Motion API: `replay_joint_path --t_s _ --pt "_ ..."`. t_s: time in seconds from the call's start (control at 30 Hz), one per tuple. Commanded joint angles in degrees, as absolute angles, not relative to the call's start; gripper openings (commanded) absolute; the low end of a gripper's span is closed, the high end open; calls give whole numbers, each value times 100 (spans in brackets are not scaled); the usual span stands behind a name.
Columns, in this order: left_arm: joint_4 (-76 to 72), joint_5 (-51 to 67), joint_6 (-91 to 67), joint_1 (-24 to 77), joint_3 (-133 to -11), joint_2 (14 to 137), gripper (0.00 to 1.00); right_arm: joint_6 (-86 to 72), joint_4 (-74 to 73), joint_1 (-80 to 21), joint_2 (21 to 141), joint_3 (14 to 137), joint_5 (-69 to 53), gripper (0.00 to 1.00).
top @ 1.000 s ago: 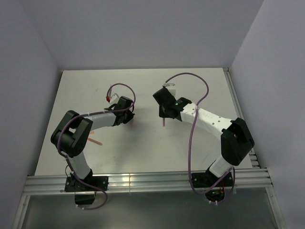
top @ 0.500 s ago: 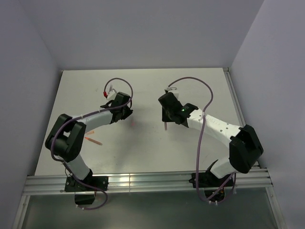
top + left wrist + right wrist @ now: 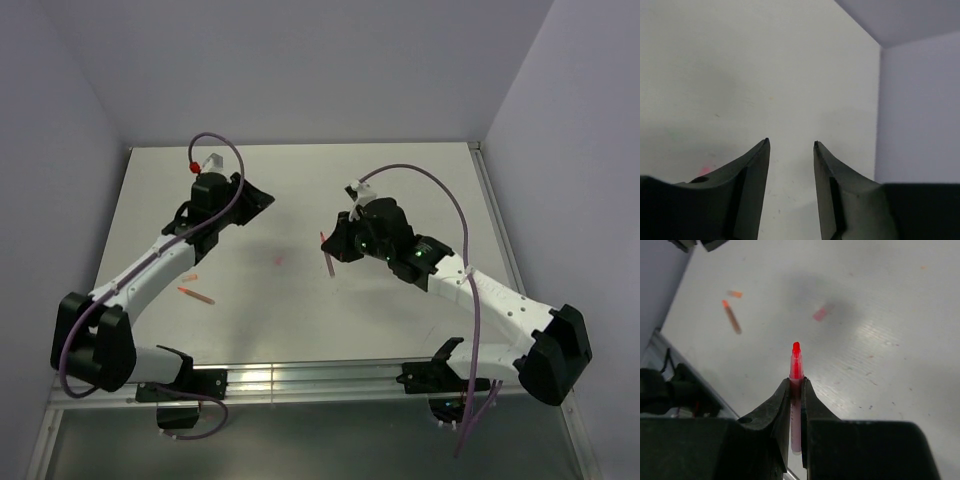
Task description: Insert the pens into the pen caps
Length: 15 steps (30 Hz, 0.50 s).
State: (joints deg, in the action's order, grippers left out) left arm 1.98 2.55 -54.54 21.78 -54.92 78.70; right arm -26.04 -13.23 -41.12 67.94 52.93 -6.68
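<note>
My right gripper (image 3: pixel 329 246) (image 3: pixel 795 382) is shut on a red-orange pen (image 3: pixel 328 263) (image 3: pixel 796 365), held above the table's middle with its bare red tip past the fingertips. My left gripper (image 3: pixel 260 197) (image 3: pixel 790 143) is open and empty, raised over the far left part of the table. A pinkish-red cap (image 3: pixel 279 260) (image 3: pixel 820 314) lies between the arms. A second red-orange pen (image 3: pixel 196 295) (image 3: pixel 731 317) lies at the left, with a small orange cap (image 3: pixel 190 275) (image 3: pixel 735 294) beside it. The dark grey pen and grey cap are not in view.
The white table (image 3: pixel 400 180) has walls on three sides and an aluminium rail (image 3: pixel 300 380) along the near edge. Purple cables (image 3: pixel 440 190) loop over both arms.
My left arm has stretched out and its gripper has risen off the spot by the pink cap. My right arm has raised the pen and tipped its gripper to the left.
</note>
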Motion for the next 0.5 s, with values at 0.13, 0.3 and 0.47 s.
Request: replay_joint_path --t_s 0.13,0.3,0.47 --pt "-677 2048 -5212 2224 -4808 6217 53 -2487 -316 -4175 6188 5185 -1811 0" --pt "-1080 2381 -5072 2329 -4080 5406 55 -2759 -185 -4184 6214 5466 -1977 0" --pt "-1468 2724 -4966 2513 -3823 5151 55 -3014 -18 -4219 6381 5818 -1978 0"
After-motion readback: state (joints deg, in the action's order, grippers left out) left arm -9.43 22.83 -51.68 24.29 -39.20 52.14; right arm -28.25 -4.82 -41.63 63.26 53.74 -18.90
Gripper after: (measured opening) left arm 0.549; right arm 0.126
